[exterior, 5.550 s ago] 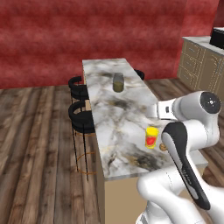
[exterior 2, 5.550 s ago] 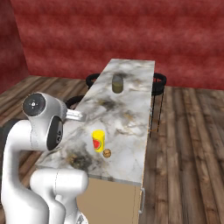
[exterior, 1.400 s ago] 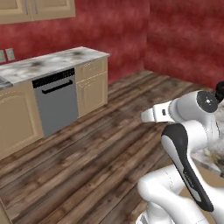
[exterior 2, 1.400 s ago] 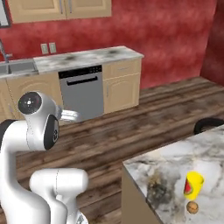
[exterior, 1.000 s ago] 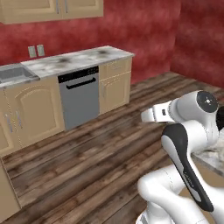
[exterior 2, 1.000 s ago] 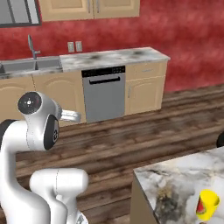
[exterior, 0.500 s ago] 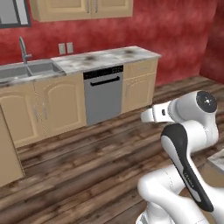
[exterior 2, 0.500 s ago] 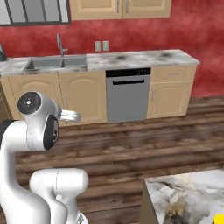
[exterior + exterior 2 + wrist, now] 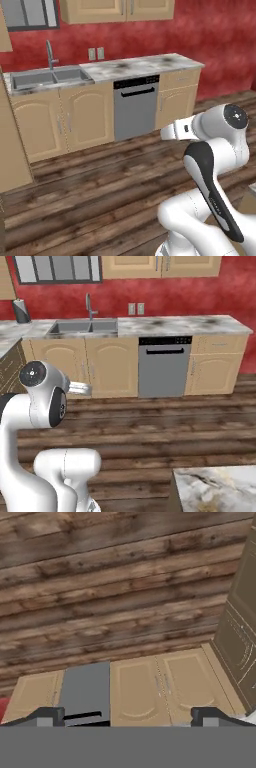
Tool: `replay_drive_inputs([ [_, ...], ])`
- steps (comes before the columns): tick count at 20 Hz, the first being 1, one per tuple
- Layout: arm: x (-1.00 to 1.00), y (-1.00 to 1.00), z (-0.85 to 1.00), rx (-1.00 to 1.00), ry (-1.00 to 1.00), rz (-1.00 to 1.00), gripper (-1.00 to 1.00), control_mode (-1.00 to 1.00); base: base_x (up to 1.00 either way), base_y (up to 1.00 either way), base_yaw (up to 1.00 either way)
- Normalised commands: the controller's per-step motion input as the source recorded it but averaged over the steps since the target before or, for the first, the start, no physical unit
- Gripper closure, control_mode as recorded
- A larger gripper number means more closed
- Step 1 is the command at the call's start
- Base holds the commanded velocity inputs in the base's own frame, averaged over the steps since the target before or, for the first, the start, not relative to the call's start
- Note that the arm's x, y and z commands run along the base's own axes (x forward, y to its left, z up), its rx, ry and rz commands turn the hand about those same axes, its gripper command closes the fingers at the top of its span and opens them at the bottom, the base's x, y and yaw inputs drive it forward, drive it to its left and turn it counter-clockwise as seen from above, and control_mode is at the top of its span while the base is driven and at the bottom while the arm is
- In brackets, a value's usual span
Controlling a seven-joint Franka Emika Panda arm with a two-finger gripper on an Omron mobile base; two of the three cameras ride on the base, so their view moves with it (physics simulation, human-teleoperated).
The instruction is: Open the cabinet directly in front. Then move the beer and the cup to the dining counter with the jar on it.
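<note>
Facing the sink wall of the kitchen, the arm is folded close above its base, with the hand [image 9: 128,717] held over bare wooden floor [image 9: 100,195]. Its two dark fingertips [image 9: 47,716] stand wide apart in the hand view, with nothing between them. That view looks down past the fingertips onto the floor planks and, inverted, the low tan cupboard doors [image 9: 155,692] and the grey dishwasher [image 9: 85,692].

Nearest the base, a corner of the dining counter [image 9: 220,488] with its veined marble top shows at the lower right of the right base view, behind and beside the arm and apart from the hand.

Across the open floor stands the worktop [image 9: 145,64] against the red wall, with the dishwasher [image 9: 134,107] set beneath it between tan cupboard doors. A steel double sink [image 9: 47,79] with a tall tap [image 9: 50,52] sits to the left of the dishwasher. A dark paper-towel holder [image 9: 21,311] stands at the far left of the worktop in the right base view.

Farthest and highest, the cabinet [image 9: 162,266] hangs on the wall above the dishwasher, well apart from the hand. Both tan doors are shut, and the silver bar handles [image 9: 159,262] stand upright on either side of the centre seam. A window [image 9: 57,268] lies to its left.
</note>
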Motion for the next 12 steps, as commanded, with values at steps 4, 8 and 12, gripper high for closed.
replay_drive_inputs([
  [4,0.0,0.0,0.0,0.0,0.0,0.0,-1.0,1.0,0.02,0.15,0.3],
  [8,0.0,0.0,0.0,0.0,0.0,0.0,-1.0,1.0,0.04,0.14,0.32],
  [12,0.0,0.0,0.0,0.0,0.0,0.0,-1.0,1.0,0.07,0.15,0.34],
])
